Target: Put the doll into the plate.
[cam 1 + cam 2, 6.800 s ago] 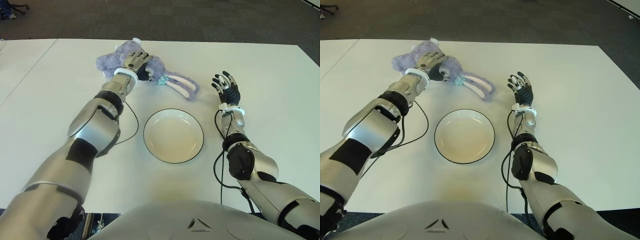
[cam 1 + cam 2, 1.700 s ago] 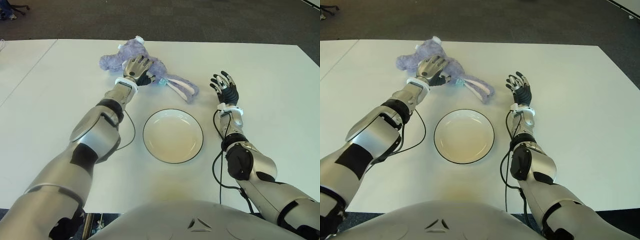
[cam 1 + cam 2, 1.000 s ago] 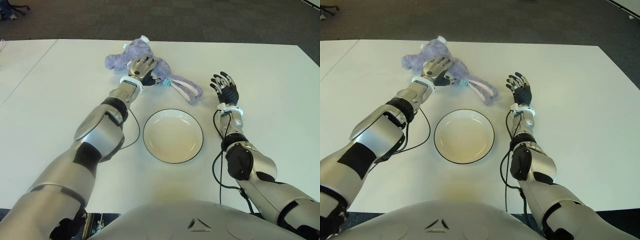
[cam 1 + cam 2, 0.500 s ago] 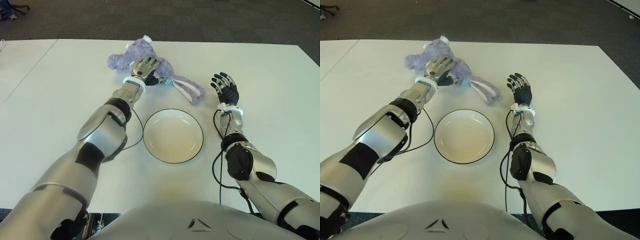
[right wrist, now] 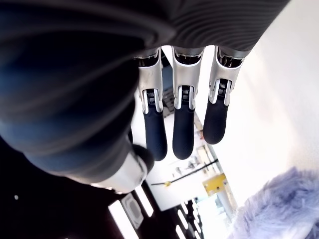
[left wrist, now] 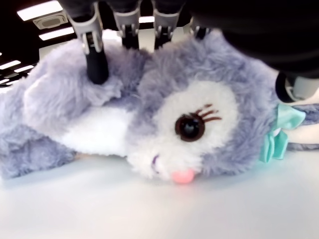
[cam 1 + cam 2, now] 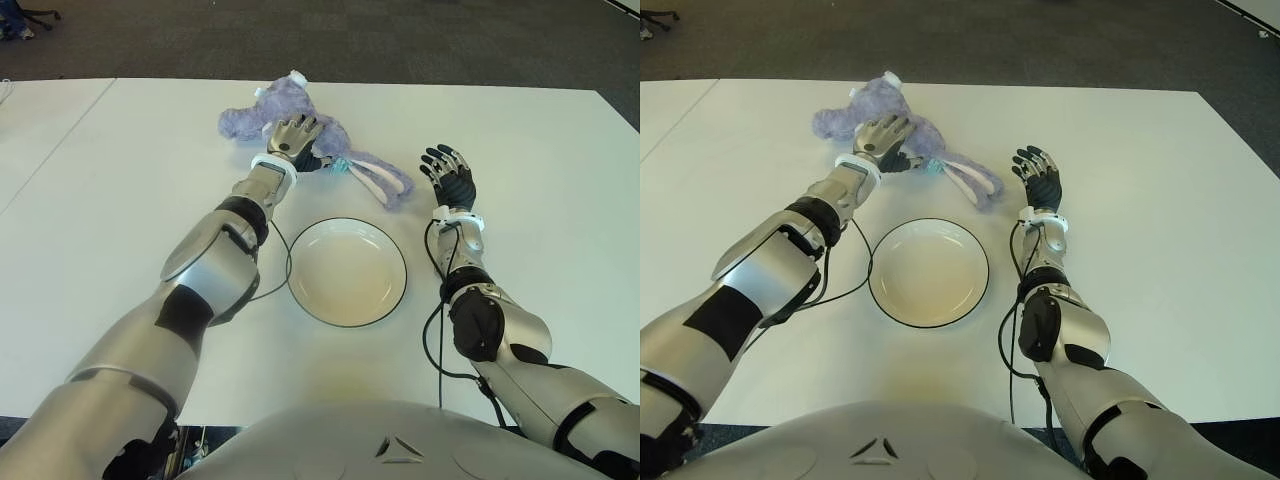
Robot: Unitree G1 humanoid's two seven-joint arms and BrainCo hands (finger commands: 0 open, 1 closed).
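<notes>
The left hand (image 7: 293,137) touches the doll (image 7: 262,115) on the table (image 7: 120,200) at 11 o'clock from the plate (image 7: 346,271), while the right hand (image 7: 452,180) shows spread, empty fingers at 2 o'clock.

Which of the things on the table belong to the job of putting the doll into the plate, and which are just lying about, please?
Belonging to the job:
- doll, lying on the table, touched by the left robot hand
- plate, empty, nearer the robot

Just about:
- right robot hand, open and idle, right of the doll
- white table; nothing else lies on it
</notes>
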